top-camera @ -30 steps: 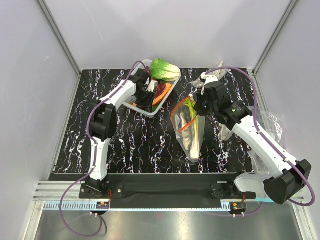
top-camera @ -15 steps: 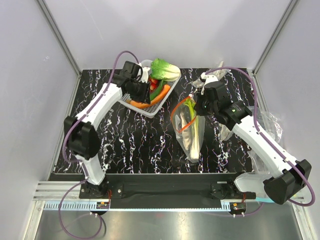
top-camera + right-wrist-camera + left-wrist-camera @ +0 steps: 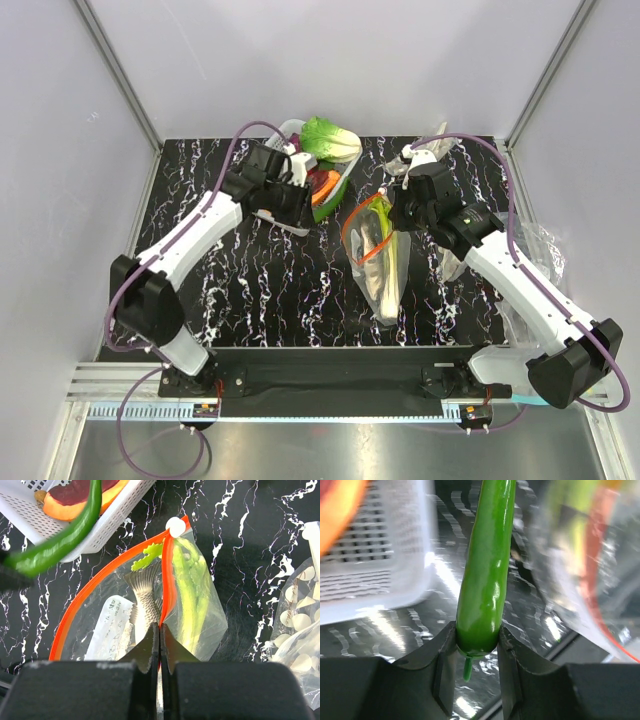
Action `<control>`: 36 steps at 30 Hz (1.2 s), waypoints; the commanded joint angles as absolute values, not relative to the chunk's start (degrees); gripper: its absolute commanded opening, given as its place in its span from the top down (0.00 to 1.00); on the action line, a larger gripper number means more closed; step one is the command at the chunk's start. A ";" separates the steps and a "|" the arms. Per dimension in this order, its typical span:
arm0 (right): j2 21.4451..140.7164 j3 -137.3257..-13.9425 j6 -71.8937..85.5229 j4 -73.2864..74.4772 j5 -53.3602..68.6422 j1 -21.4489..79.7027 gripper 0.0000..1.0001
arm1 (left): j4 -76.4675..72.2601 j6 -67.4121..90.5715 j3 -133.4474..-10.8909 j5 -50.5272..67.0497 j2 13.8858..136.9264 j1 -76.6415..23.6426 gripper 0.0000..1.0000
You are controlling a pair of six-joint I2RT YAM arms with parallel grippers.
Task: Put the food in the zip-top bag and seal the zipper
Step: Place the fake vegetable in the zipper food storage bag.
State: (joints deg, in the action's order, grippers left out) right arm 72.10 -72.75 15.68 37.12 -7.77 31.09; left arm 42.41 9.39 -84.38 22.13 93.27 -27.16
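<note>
- The left gripper is closed partway, with its fingers clamped on the stem end of one green pepper. The rest of the pepper sticks out ahead of the fingers.
- In the left wrist view, the pepper hangs between the white basket on the left of the frame and the bag on the right.
- The right gripper is fully closed and pinches one lip of the bag, which appears to hold the mouth up as an open loop.
- The bag lies at the centre of the top view on the table, with its mouth toward the basket at upper centre.
- The step in hand is likely feeding the pepper in.
  - Lead with the free tip and aim inside the loop of the zipper.
  - Keep the pepper in line with the bag's length.
  - Let go only once most of it is past the strip, because a tip that catches could shove the bag.
  - The pinched lip should be held steady.
- Counts:
  - one pepper in hand
  - one zippered bag
  - two pieces clearly inside it, a leek and a pale ridged piece
  - one basket
  - one cabbage
  - one orange slice
  - at least two loose clear bags on the right
</note>
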 commanded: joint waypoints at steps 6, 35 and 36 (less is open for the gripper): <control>71.54 -74.53 15.56 35.16 -8.79 30.85 1.00 | 41.04 9.76 -86.05 19.08 83.77 -37.87 0.78; 66.62 -72.86 15.91 36.74 -8.35 30.94 1.00 | 2.45 -63.87 -62.14 -2.37 71.37 -43.94 1.00; 66.71 -72.69 15.91 36.74 -8.35 30.85 1.00 | 2.37 -66.42 -61.70 -2.29 71.02 -44.55 1.00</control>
